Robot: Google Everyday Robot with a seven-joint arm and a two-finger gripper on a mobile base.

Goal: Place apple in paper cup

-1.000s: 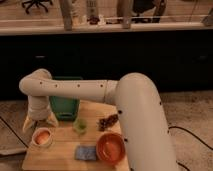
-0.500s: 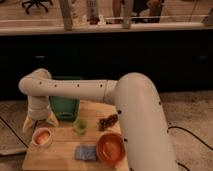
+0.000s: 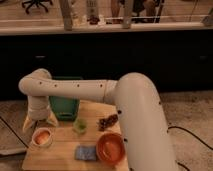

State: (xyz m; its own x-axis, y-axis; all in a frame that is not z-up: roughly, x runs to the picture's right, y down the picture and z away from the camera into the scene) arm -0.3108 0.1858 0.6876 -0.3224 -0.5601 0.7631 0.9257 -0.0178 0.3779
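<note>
The white paper cup (image 3: 42, 143) stands at the left end of the wooden table (image 3: 60, 159). The reddish-orange apple (image 3: 42, 135) lies inside it, filling most of its mouth. My gripper (image 3: 39, 125) hangs just above and behind the cup, at the end of the long white arm (image 3: 85, 91) that reaches in from the right. Its two pale fingers (image 3: 50, 119) are spread wide, one on each side over the cup. The gripper is open, nothing sits between the fingers, and they do not touch the apple.
A green bin (image 3: 64, 106) stands behind the cup, close to the gripper. On the table are a small translucent green cup (image 3: 80, 125), a dark grape-like cluster (image 3: 107, 121), an orange bowl (image 3: 110, 148) and a blue sponge (image 3: 86, 152). Dark cabinets run behind.
</note>
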